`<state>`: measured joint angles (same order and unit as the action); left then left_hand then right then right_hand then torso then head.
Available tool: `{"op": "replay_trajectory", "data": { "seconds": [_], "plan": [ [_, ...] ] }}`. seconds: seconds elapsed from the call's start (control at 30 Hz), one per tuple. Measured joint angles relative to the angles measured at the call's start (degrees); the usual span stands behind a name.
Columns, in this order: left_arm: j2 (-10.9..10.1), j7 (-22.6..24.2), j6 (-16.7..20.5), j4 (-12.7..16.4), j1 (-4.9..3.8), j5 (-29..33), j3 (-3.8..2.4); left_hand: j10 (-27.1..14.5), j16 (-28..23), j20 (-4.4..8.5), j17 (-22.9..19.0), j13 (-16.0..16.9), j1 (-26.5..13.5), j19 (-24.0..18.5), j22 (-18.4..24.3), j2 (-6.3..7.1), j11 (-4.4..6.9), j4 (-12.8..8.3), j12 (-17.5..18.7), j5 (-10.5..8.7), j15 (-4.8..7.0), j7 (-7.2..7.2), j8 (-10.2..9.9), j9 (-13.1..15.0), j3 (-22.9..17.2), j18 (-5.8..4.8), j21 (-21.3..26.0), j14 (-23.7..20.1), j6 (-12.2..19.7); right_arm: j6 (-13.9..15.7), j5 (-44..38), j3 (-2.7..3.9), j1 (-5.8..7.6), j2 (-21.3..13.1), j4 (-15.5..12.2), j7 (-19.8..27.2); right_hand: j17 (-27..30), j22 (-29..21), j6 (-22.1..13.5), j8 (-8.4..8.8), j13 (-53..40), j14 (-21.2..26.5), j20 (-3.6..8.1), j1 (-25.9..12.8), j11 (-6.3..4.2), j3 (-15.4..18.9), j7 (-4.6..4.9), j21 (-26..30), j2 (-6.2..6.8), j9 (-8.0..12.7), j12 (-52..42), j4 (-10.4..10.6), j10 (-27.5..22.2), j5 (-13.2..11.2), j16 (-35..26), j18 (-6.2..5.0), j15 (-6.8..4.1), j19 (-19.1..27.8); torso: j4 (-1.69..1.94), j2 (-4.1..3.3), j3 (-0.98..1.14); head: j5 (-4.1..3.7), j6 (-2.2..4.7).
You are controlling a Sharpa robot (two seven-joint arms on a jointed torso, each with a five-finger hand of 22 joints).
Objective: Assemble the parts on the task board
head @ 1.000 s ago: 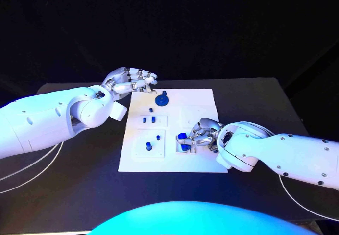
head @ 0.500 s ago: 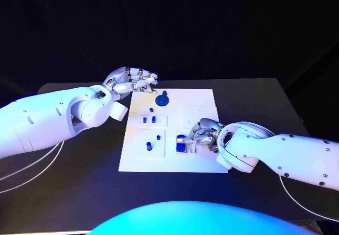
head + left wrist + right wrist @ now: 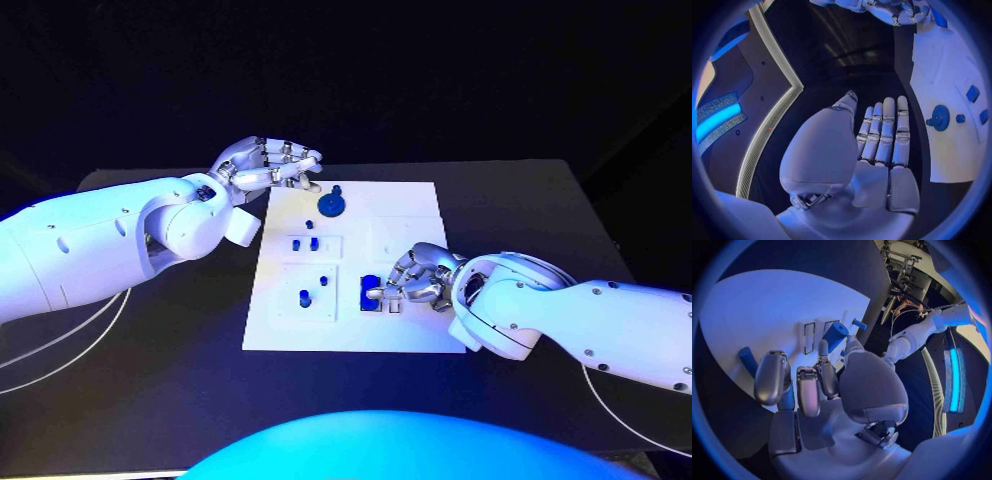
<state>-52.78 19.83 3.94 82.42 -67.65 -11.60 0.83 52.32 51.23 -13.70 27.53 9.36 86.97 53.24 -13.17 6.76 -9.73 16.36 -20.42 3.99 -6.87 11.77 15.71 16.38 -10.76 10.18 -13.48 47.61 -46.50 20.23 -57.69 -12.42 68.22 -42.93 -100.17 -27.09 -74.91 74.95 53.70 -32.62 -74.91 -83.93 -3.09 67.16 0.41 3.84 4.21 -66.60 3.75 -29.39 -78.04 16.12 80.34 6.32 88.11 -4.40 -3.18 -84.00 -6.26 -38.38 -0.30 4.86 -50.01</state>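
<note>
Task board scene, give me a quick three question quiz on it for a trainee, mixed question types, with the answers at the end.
1. True or false: the left hand is holding a blue part.
2. Multiple choice: where is the right hand working? A) off the table, B) over the near right area of the task board, on a blue part, C) on the round blue disc part.
3. Fill in: the round blue disc part with a peg sits near the board's ____ edge, close to the left hand.

Key
1. False: it hovers by the board's far left corner with nothing in it, fingers straight in the left wrist view.
2. B
3. far
</note>
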Motion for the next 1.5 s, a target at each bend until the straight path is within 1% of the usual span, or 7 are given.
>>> {"op": "replay_trajectory", "data": {
  "seconds": [0.33, 0.67, 0.8, 0.9, 0.97, 1.2, 1.5],
  "plan": [
    [0.04, -0.02, -0.02, -0.05, 0.0, -0.01, 0.0, 0.0, 0.0, 0.0, 0.0, 0.0, 0.0, 0.0, 0.0, 0.0, 0.0, 0.0, 0.0, 0.0, 0.0, 0.0, 0.0, 0.0, 0.0, 0.0, 0.0, 0.0, 0.0, -0.29, -1.02, 0.0, -0.02, 0.15, -0.18, 0.58, 0.0, -0.01, 0.0, -0.12, 0.0, 0.0, 0.0, 0.64, -0.21, 0.17, 0.0, -0.3, -0.2, 0.01, 0.0, 0.17, 0.21, 0.0, 0.0, 0.0, 0.0, 0.0, -0.02, 0.02, -0.02, -0.18, 0.0],
    [0.06, -0.07, -0.04, -0.08, 0.0, -0.02, 0.0, 0.0, 0.0, 0.0, -0.06, 0.01, 0.0, 0.0, 0.07, 0.0, 0.0, 0.0, 0.0, 0.0, 0.0, 0.0, 0.0, -0.03, 0.0, 0.0, 0.0, 0.0, 0.0, -2.74, -1.23, 0.0, -0.27, 1.57, 0.95, 0.45, 0.01, -0.01, 0.01, -0.43, 0.0, -0.21, 0.0, 2.88, -0.63, 0.49, -0.01, -0.74, -1.49, -0.06, -0.39, 0.17, 0.63, 0.0, 0.0, 0.0, -0.21, 0.0, 0.05, -0.01, -0.07, -0.13, 0.0],
    [0.02, -0.09, -0.04, -0.08, 0.0, -0.03, 0.0, 0.0, 0.0, 0.0, -0.1, 0.01, 0.0, 0.0, 0.1, 0.0, 0.0, 0.0, 0.0, 0.0, 0.0, 0.0, 0.0, -0.05, 0.0, 0.0, 0.0, 0.0, 0.0, -3.49, -1.38, 0.0, -0.29, 1.48, 1.04, 0.39, 0.01, -0.02, 0.01, -0.43, 0.0, -0.21, 0.01, 3.96, -0.63, 0.49, -0.01, -0.78, -1.76, 0.02, -0.39, 0.16, 0.63, 0.0, 0.0, 0.0, -0.21, 0.02, 0.05, -0.02, -0.06, -0.08, 0.0],
    [-0.01, -0.11, -0.04, -0.08, 0.0, -0.03, 0.0, 0.0, 0.0, 0.0, -0.1, 0.01, 0.0, 0.0, 0.1, 0.0, 0.0, 0.0, 0.0, 0.0, 0.0, 0.0, 0.0, -0.05, 0.0, 0.0, 0.0, 0.0, 0.0, -3.79, -1.56, 0.0, -0.31, 1.18, 1.13, 0.29, 0.01, -0.02, 0.17, -0.43, -0.01, -0.21, 0.42, 4.34, -0.62, 0.49, -0.17, -0.96, -1.78, 0.03, -0.39, 0.16, 0.63, 0.0, 0.0, 0.0, -0.21, 0.0, 0.03, -0.02, -0.05, -0.07, 0.0],
    [-0.02, -0.11, -0.04, -0.08, 0.0, -0.03, 0.0, 0.0, 0.0, 0.0, -0.1, 0.01, 0.0, 0.0, 0.1, 0.0, 0.0, 0.0, 0.0, 0.0, 0.0, 0.0, 0.0, -0.05, 0.0, 0.0, 0.0, 0.0, 0.0, -3.9, -1.67, -0.02, -0.33, 0.93, 1.19, 0.2, 0.01, -0.02, 0.22, -0.43, 0.0, -0.21, 0.42, 4.65, -0.83, 0.33, -0.22, -0.96, -2.08, 0.03, -0.61, 0.0, 0.83, 0.0, 0.0, 0.0, -0.21, 0.0, 0.03, -0.02, -0.04, -0.04, 0.0],
    [-0.04, -0.14, -0.05, -0.07, 0.0, -0.03, 0.01, 0.0, 0.0, 0.0, -0.1, 0.01, 0.0, 0.0, 0.1, 0.0, 0.0, 0.0, 0.0, 0.0, 0.0, 0.0, 0.0, -0.05, 0.0, 0.0, 0.0, 0.0, 0.0, -3.94, -1.95, -0.03, -0.36, 0.44, 1.15, -0.03, -0.03, -0.03, 0.22, -0.43, 0.01, 0.0, 0.42, 5.03, -0.66, 0.07, -0.22, -1.18, -2.47, 0.14, -0.62, 0.25, 0.99, -0.02, 0.0, 0.0, -0.42, -0.01, -0.03, -0.01, 0.0, -0.07, 0.0],
    [-0.07, -0.16, -0.07, -0.07, 0.0, -0.04, 0.01, 0.0, 0.0, 0.0, -0.09, 0.01, 0.0, 0.0, 0.1, 0.0, 0.0, 0.0, 0.0, 0.0, 0.0, 0.0, 0.0, -0.05, 0.0, 0.0, 0.0, 0.0, 0.0, -4.29, -1.91, -0.03, -0.37, 0.14, 0.95, 0.14, -0.03, -0.03, 0.22, -0.43, 0.01, 0.0, 0.42, 5.02, -0.66, 0.07, -0.22, -1.41, -2.46, 0.14, -0.91, 0.25, 0.99, -0.02, 0.0, 0.0, -0.42, 0.0, -0.03, 0.0, 0.0, -0.11, 0.0]
  ]
}}
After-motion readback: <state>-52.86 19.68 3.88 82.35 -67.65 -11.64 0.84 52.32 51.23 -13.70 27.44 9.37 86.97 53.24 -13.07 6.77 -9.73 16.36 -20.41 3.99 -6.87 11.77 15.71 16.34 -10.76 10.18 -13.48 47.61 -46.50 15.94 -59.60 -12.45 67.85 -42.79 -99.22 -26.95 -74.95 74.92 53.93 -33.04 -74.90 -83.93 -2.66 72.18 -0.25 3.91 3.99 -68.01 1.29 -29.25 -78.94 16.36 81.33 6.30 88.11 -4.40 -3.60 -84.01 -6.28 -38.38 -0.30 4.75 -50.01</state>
